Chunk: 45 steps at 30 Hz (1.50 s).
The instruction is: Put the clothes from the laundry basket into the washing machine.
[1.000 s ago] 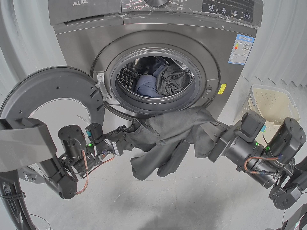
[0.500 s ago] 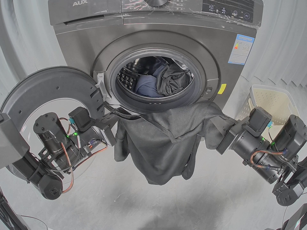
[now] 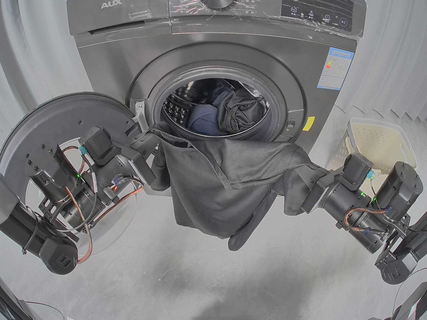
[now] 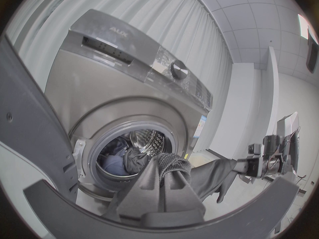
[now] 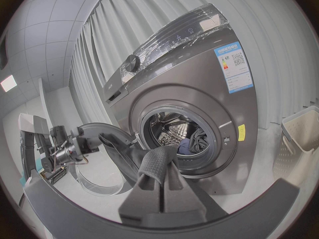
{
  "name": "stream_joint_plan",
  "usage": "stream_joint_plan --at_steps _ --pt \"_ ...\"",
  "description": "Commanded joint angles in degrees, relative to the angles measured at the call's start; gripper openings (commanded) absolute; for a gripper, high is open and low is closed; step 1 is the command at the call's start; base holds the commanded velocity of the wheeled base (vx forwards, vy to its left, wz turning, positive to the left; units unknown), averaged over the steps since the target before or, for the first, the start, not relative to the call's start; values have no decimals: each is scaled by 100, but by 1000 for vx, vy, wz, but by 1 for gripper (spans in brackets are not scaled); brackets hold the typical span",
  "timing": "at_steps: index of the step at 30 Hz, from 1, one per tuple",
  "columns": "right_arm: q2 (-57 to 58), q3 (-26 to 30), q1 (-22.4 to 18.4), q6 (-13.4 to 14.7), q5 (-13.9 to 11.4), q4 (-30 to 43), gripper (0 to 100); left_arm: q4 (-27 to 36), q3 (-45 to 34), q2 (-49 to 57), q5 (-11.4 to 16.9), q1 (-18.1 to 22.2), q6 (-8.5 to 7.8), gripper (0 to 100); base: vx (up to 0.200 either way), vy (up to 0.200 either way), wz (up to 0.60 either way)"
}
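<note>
1. Both arms hold the dark garment (image 3: pixel 222 178) spread like a sheet just in front of the washing machine (image 3: pixel 115 63). Its top edge runs along the lower rim of the door opening (image 3: pixel 276 112).
2. The left gripper (image 3: pixel 150 138) is pinched tight on one corner at the hinge edge of the opening. The right gripper (image 3: pixel 301 174) is clamped on the other corner, below the latch edge. Each wrist view shows cloth bunched between closed jaws.
3. Most of the fabric hangs below the rim, so I'd say lift first, then push forward, or the hem will drag on the lip.
4. Bring the two corners together toward the middle of the opening. The open door (image 3: pixel 66 112) is just beside the left arm, so there is little room on that side.
5. Go deep before letting go, over the clothes in the drum (image 3: pixel 231 110), so no tail spills out.
6. The laundry basket (image 3: pixel 382 143) stands by the machine's right side. Whether anything is left in it, I can't tell.
</note>
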State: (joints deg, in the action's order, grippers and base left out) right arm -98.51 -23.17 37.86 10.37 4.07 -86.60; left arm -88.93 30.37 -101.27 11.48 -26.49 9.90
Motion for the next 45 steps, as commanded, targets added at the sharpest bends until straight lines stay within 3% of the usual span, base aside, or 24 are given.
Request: stream_joint_plan --at_steps 1,14,15,29,39,45 --pt "-195 94 63 8 6 -59 0 7 83 283 -15 -111 3 0 0 0 0" --pt "-986 -29 -33 88 -3 -76 0 16 259 301 -67 -278 3 0 0 0 0" --pt "-994 -38 -25 88 6 -76 100 16 259 301 -67 -278 3 0 0 0 0" --pt "-2366 -152 72 79 6 -102 100 78 400 107 -261 -366 -14 0 0 0 0" --pt "-2708 331 318 70 -29 -155 100 86 461 72 -269 -366 -6 0 0 0 0" --pt "-2682 -12 555 26 -135 -164 100 86 488 63 -269 -374 -6 0 0 0 0"
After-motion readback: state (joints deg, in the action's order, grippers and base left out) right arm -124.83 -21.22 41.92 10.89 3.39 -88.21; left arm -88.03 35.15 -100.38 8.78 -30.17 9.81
